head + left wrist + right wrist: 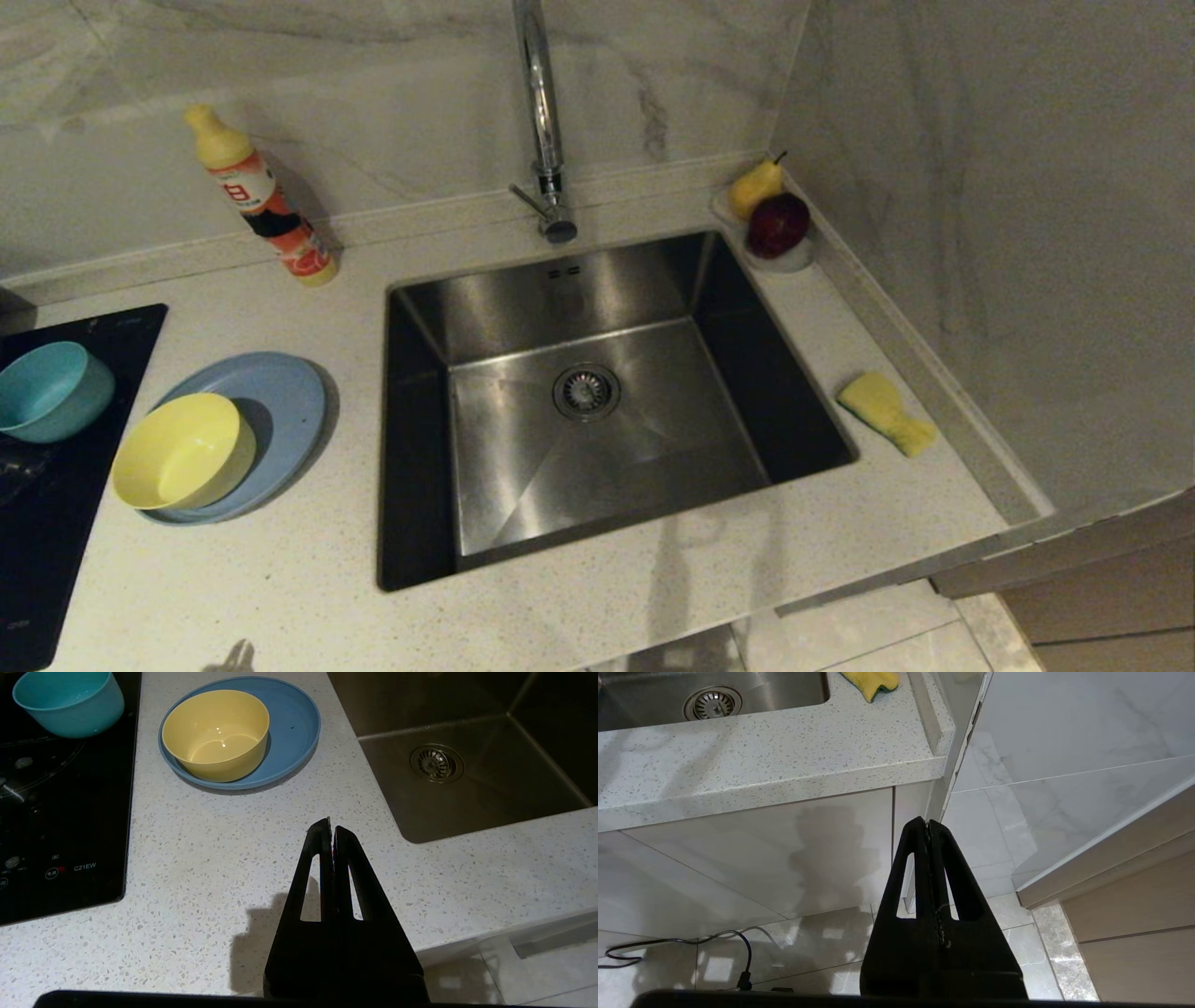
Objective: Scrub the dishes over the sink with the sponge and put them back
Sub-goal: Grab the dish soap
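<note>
A pale yellow bowl (pixel 184 451) (pixel 216 735) sits on the light-blue plate (pixel 280 401) (pixel 294 723), left of the steel sink (pixel 597 448) (pixel 467 779). On the black cooktop further left stands the teal bowl (pixel 51 390) (pixel 70 702). The yellow sponge (pixel 885 412) (pixel 871 682) lies on the counter right of the sink. My left gripper (pixel 332 828) is shut and empty, above the counter's front part, short of the plate. Below the counter edge, over the floor, my right gripper (pixel 926 823) is shut and empty. Neither arm shows in the head view.
A tall chrome tap (pixel 546 121) rises behind the sink. An orange detergent bottle (pixel 261 201) leans at the back wall. A pear (pixel 754 185) and a red apple (pixel 777 224) rest in a small dish in the back right corner. A marble wall (pixel 1008 233) bounds the right.
</note>
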Robot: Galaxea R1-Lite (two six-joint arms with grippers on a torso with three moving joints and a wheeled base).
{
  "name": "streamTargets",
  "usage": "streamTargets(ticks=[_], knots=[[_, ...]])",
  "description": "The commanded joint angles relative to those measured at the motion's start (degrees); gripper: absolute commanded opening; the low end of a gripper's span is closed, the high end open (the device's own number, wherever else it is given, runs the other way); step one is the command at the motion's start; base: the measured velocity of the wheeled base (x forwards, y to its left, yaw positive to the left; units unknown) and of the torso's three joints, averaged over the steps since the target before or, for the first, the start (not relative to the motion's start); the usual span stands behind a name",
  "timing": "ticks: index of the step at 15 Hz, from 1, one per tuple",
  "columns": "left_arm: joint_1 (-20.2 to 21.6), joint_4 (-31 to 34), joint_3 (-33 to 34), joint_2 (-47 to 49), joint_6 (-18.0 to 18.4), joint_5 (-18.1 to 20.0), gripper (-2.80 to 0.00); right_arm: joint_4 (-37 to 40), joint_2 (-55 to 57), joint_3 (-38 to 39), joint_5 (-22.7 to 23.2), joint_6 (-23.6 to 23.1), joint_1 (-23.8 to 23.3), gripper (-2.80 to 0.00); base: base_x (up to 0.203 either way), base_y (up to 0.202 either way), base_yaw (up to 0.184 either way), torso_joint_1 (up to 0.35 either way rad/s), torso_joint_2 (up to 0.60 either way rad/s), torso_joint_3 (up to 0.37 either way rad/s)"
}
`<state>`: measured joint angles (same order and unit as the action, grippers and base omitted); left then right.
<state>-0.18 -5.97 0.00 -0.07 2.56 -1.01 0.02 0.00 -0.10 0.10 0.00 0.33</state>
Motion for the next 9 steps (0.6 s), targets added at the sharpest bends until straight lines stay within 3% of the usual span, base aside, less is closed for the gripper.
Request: streamTargets(ticks=[1,5,9], knots=[[0.01,-0.09,2.29,0.07,0.04,-0.02,-2.8,0.04,-0.09,0.01,-0.01,0.0,0.02,-2.8,0.0,0.0,0.0,0.0,0.0,0.0],[0.01,0.0,1.47,0.07,-0.83,-0.44,-2.8,-0.02,-0.09,0.01,-0.01,0.0,0.02,-2.8,0.0,0.0,0.0,0.0,0.0,0.0],[0.01,3.31,-15.63,5.56,-0.69,-0.53,-2.8,-0.02,-0.09,0.01,0.08,0.0,0.02,-2.8,0.0,0.0,0.0,0.0,0.0,0.0]])
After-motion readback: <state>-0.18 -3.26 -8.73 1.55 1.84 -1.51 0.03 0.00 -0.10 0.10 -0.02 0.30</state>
